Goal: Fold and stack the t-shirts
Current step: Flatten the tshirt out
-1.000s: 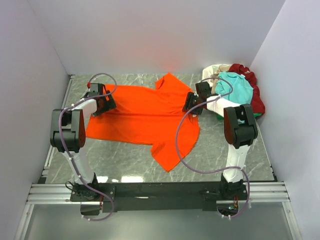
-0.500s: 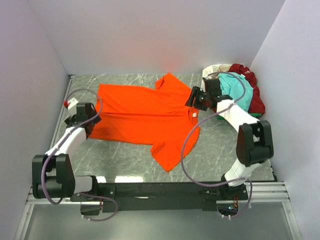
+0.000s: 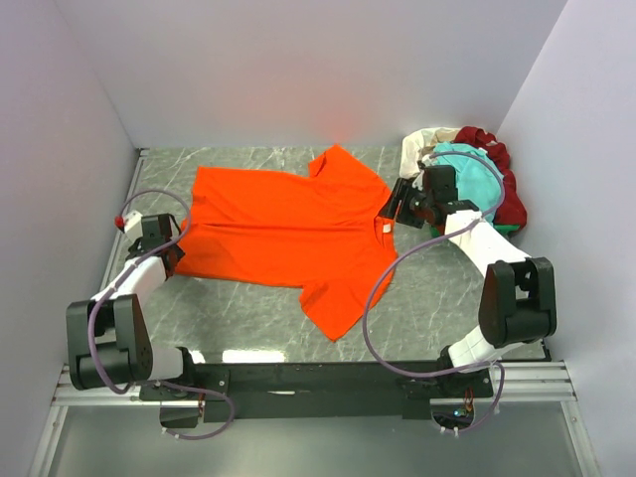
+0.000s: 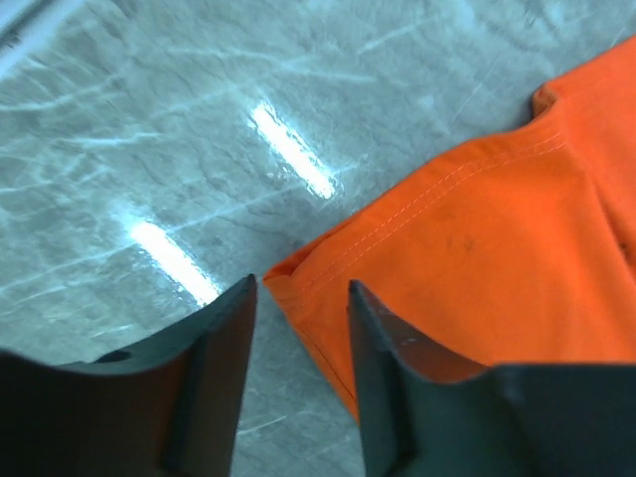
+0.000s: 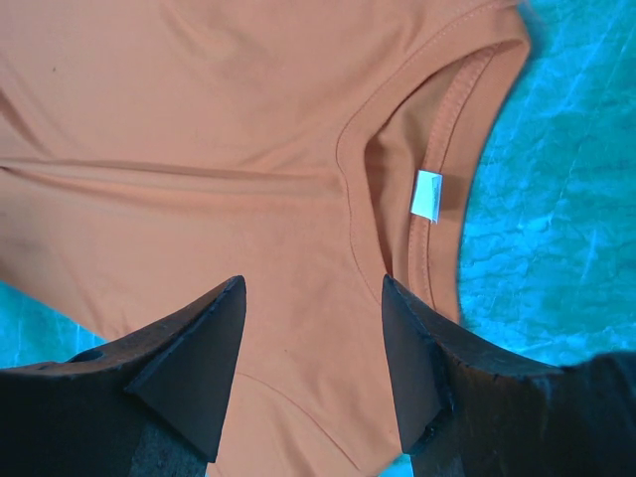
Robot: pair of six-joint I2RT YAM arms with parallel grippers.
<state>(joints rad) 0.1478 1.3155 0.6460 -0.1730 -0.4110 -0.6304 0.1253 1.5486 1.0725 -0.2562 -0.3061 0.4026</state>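
A bright orange t-shirt lies spread flat on the grey marble table, its collar to the right. Its white neck label shows inside the collar. My left gripper is low at the shirt's left hem corner. That corner lies between the half-closed jaws, which are not pinching it. My right gripper hovers open over the chest just below the collar, holding nothing. Teal, dark red and cream t-shirts lie bunched in a heap at the back right.
White walls close in the table at the back and on both sides. The heap of shirts lies right behind my right arm. Bare marble shows at the front right and along the front edge.
My left gripper has moved from the shirt's upper left down to the left hem corner and its jaws have narrowed. My right gripper has risen up from the shirt.
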